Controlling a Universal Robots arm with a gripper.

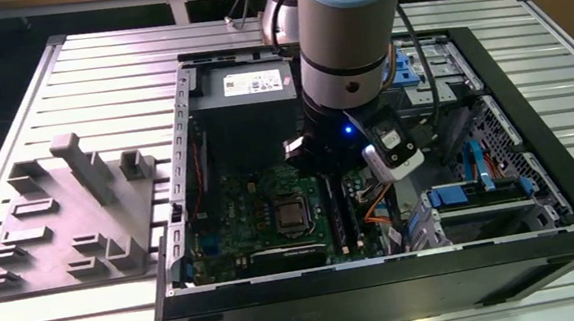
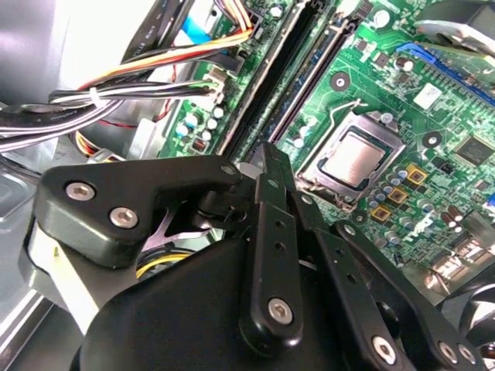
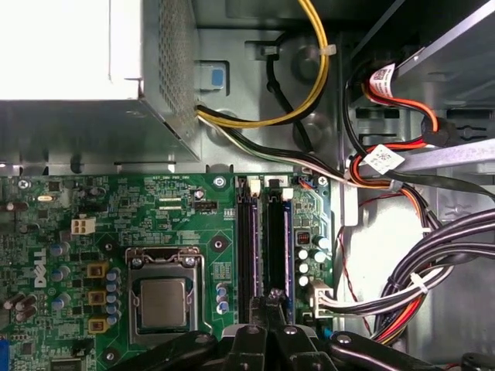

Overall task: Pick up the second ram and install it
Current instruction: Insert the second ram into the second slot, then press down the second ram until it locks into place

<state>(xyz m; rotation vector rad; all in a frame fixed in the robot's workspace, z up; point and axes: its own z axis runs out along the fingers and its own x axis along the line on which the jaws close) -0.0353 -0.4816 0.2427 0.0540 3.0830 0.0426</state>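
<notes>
Two long, dark, narrow rams stand side by side in the motherboard's memory slots, one (image 3: pixel 246 239) nearer the processor and one (image 3: pixel 276 239) beside it; they also appear in the second wrist view (image 2: pixel 305 77) and the exterior view (image 1: pixel 339 211). I cannot tell which of them is the second ram. My gripper (image 3: pixel 268 297) is shut, its two fingers pressed together with nothing seen between them. In the second wrist view the gripper (image 2: pixel 267 154) has its tips right over the near end of the two slots. In the exterior view the gripper (image 1: pixel 319 171) reaches down into the open computer case.
The black computer case (image 1: pixel 552 177) lies open on a slatted metal table. The processor socket (image 3: pixel 164 301) sits beside the slots. Cable bundles (image 3: pixel 433 263) and the power supply (image 3: pixel 69 54) crowd the slots' other sides. A grey tray with upright posts (image 1: pixel 64 221) stands at the exterior view's left.
</notes>
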